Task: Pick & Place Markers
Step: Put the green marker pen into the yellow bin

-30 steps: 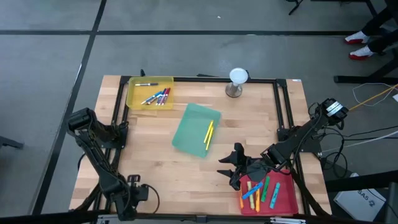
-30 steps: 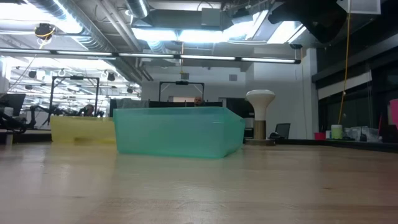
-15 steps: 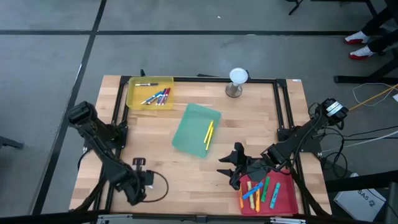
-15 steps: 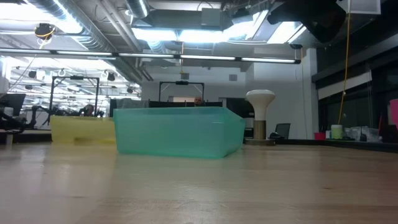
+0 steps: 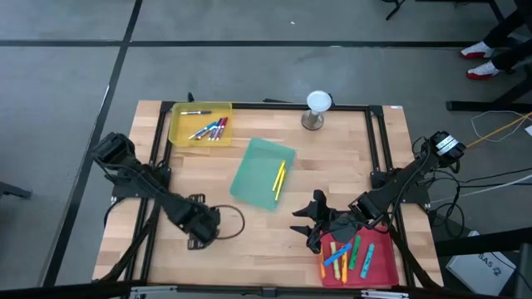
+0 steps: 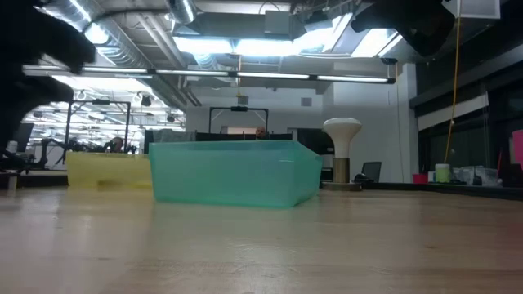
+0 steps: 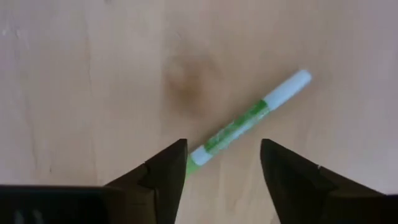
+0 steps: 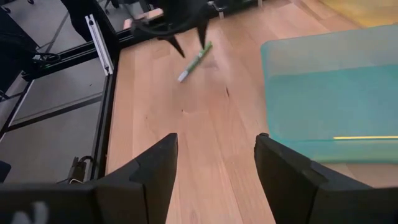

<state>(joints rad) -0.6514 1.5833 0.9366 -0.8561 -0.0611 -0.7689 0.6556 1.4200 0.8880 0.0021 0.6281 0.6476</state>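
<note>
A green-and-white marker (image 7: 247, 119) lies flat on the bare wood left of the table's middle; it also shows in the right wrist view (image 8: 194, 60). My left gripper (image 5: 199, 225) hangs open above it, its fingers (image 7: 166, 177) on either side of the marker's green end, touching nothing. My right gripper (image 5: 311, 221) is open and empty by the red tray (image 5: 382, 264), which holds several markers (image 5: 347, 252). Two yellow markers (image 5: 278, 179) lie in the green tray (image 5: 256, 170). Several more markers (image 5: 209, 129) lie in the yellow tray (image 5: 184, 124).
A white mushroom-shaped stand (image 5: 317, 108) is at the table's far edge. A black frame (image 5: 372, 141) runs along the table's sides. Bare wood lies between the green tray and the near edge. In the low view the green tray (image 6: 233, 173) stands in front of the yellow tray (image 6: 106, 170).
My left gripper has swung from the table's near left corner toward the far edge and the right, and now stands over the green-and-white marker. The marker and my right gripper have kept still.
</note>
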